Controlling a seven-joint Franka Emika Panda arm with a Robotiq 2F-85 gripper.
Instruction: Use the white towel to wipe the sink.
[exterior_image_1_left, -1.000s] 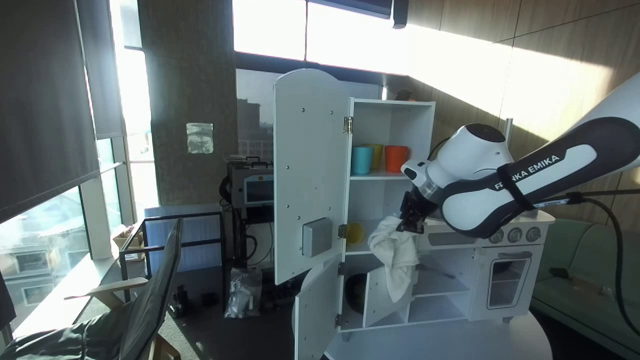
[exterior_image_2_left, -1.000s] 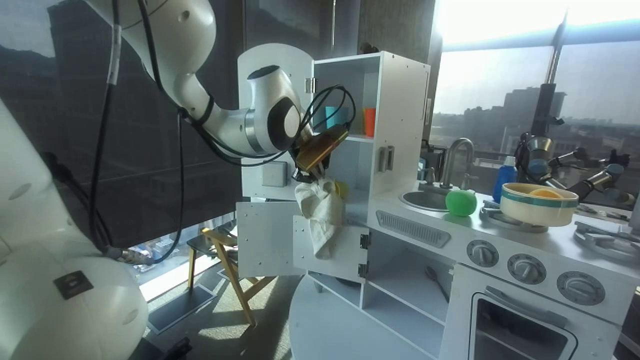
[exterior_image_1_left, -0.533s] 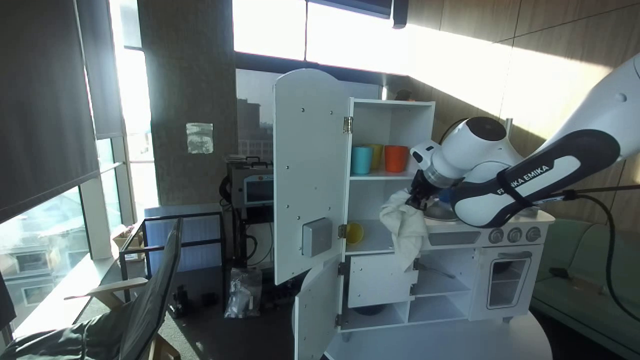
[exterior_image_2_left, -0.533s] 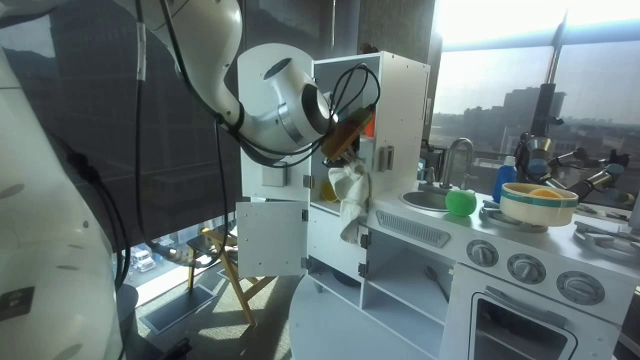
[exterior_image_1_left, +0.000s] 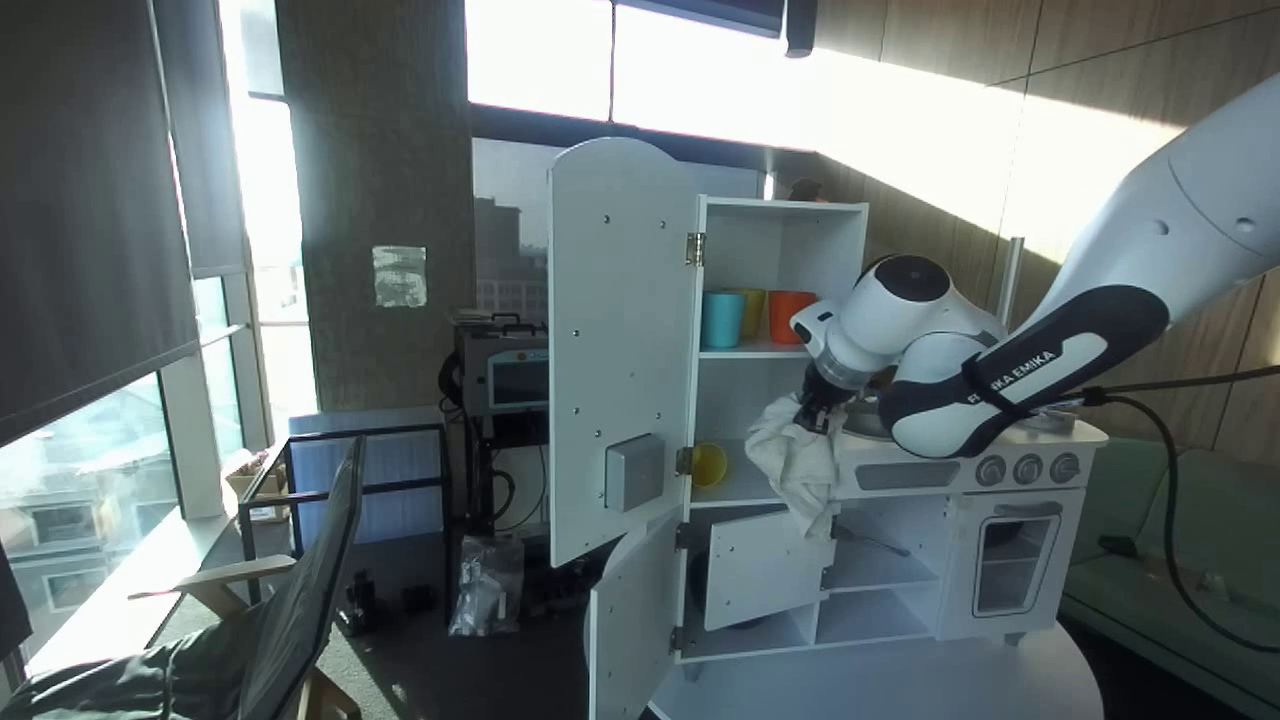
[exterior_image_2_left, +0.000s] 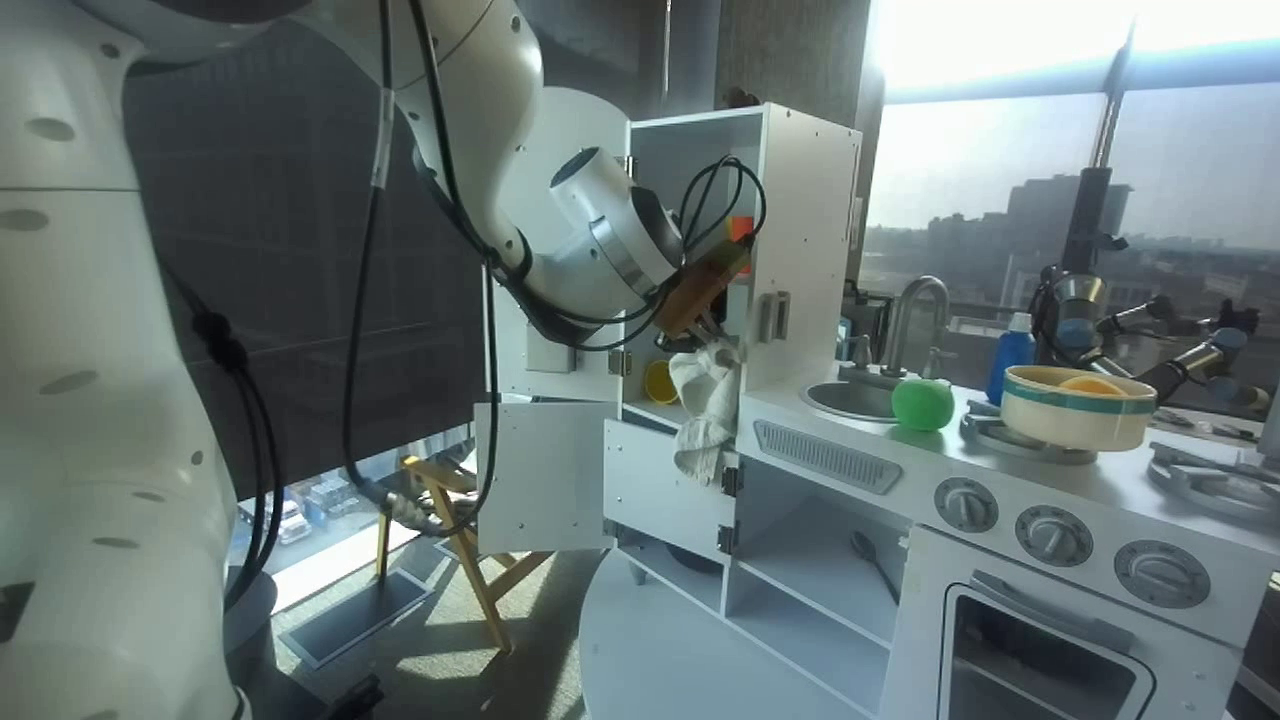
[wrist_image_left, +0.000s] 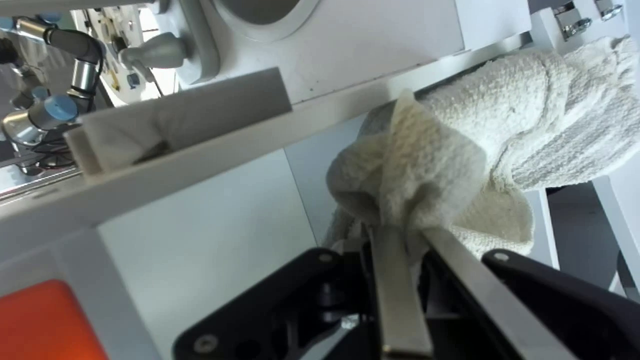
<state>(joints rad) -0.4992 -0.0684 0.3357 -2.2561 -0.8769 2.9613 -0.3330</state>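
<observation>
- Wrist view: two grey fingers (wrist_image_left: 400, 295) were closed on a gathered part of the white towel (wrist_image_left: 520, 110), and the loose cloth spilled away to the right of the frame. Its pile looked thick and looped, so it was probably soft, limp and light, hard to damage and unlikely to slide from a firm pinch. The round sink (wrist_image_left: 265, 33) showed near the top edge, apart from the cloth.
- In an exterior view, the towel hung from the fingers at the open front of a tall white cabinet (exterior_image_1_left: 740, 240). It tapered to a free tail, which overlapped a small, part-open door (exterior_image_1_left: 765, 570) below; whether they touched could not be told. Held only by its upper part, it would likely have swung and trailed with each move.
- In an exterior view, the towel hung just beside the front edge of the cabinet's side wall. The sink lay past that wall, set into the bench (exterior_image_2_left: 950, 443), with a round green object (exterior_image_2_left: 922, 404) near its rim. The towel was not yet in the sink. The present hold seemed enough to lower it in; a bunched grip nearer the middle would probably have pressed better and left less tail to drag.
</observation>
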